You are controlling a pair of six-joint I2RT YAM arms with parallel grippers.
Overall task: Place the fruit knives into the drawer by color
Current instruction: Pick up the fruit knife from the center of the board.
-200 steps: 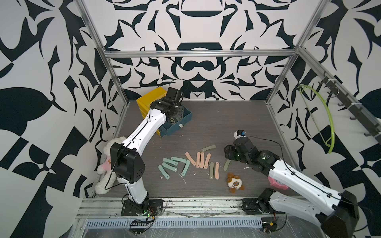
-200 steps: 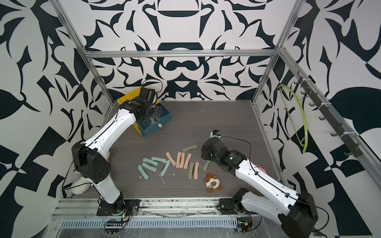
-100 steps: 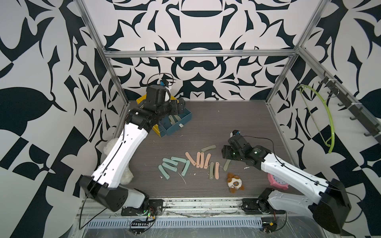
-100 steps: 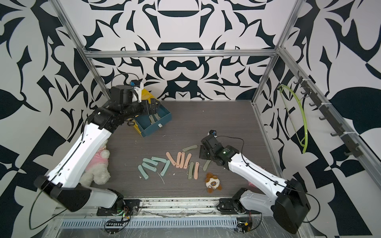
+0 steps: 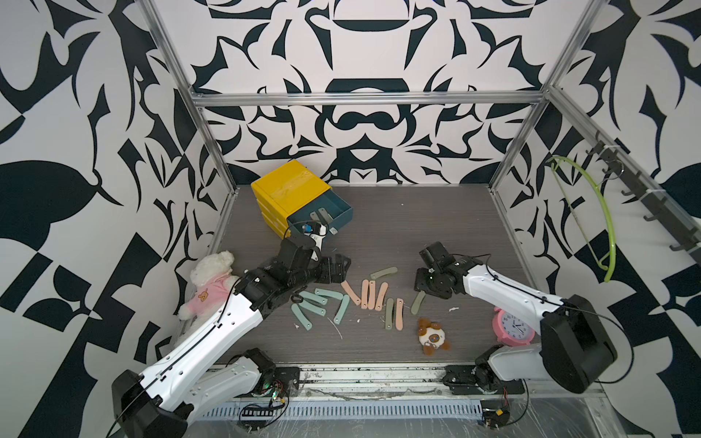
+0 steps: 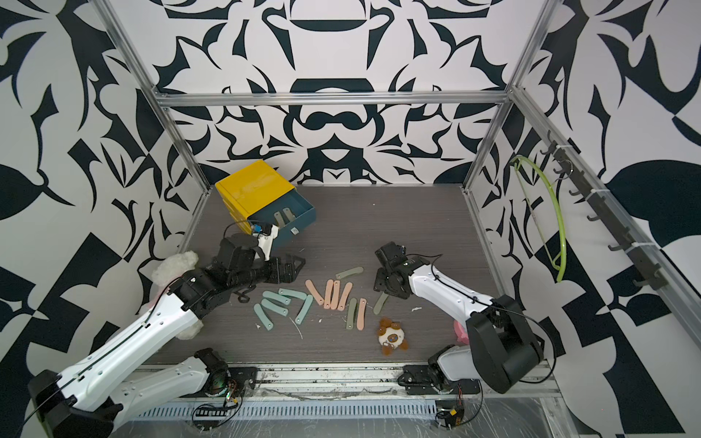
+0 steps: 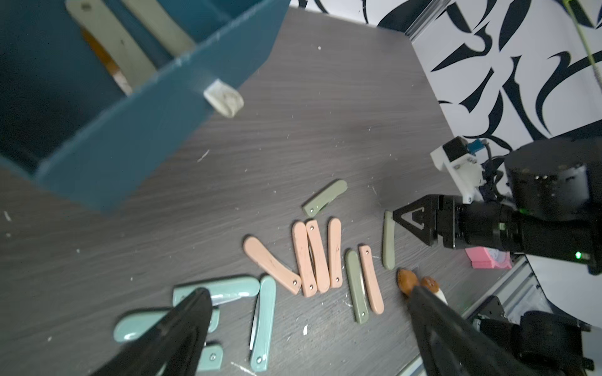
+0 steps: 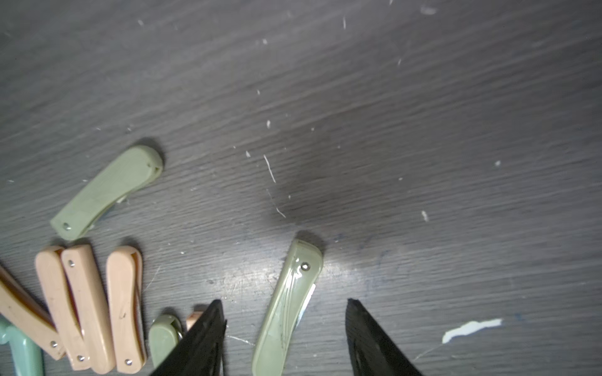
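Back from the blue drawer [image 5: 343,222], my left gripper [image 5: 341,267] hangs wide open, empty. My right gripper [image 5: 424,292] has its jaws apart, straddling the olive fruit knife [image 8: 286,309], which lies lengthwise between them on the table [image 5: 417,227]; right arm nearer.

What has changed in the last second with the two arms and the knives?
The left hand swung back from the blue drawer toward the teal knives and is now open and empty. The right hand still straddles an olive knife without gripping it. The right arm shifted too; the knives on the table stayed put.
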